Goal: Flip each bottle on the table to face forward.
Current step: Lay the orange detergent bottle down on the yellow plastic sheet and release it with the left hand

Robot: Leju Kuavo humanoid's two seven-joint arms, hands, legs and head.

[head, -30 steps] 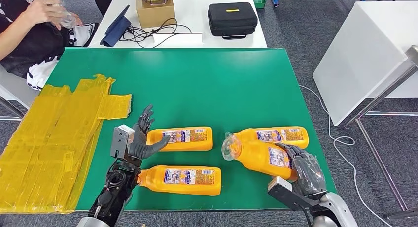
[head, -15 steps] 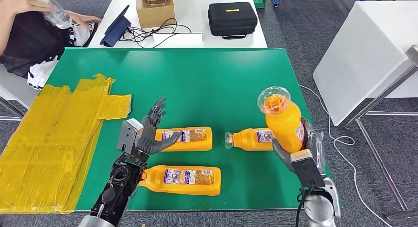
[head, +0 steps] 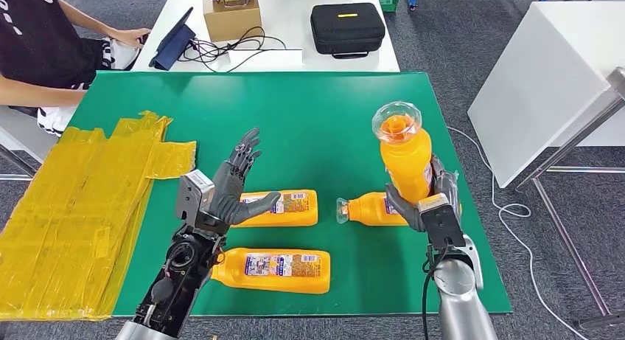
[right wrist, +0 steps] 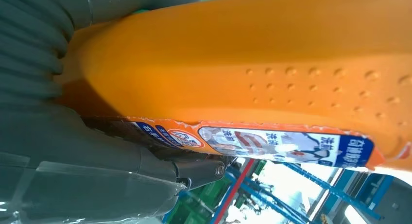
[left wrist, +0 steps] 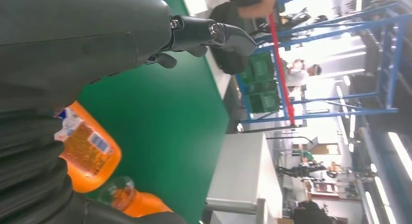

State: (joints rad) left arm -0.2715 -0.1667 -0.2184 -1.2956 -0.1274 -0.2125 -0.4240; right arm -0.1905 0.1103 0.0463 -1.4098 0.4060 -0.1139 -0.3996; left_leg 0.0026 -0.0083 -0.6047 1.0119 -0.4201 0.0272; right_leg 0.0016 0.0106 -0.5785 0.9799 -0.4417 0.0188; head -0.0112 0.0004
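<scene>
The room is evenly and brightly lit from overhead, so the green table (head: 309, 126) shows only faint, soft shadows under the things on it. In the left wrist view the far background is blown out white, with ceiling strip lights (left wrist: 396, 151) glaring. In the right wrist view the orange bottle (right wrist: 272, 63) is very close and slightly soft, and the background is overexposed.

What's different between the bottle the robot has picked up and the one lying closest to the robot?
The lifted bottle is upright in the air, gripped by the right hand, its clear cap pointing up. The nearest bottle lies flat on the green table, untouched, with its printed label facing up; the lifted one shows mostly plain orange in the head view. Both are the same kind of orange bottle.
</scene>
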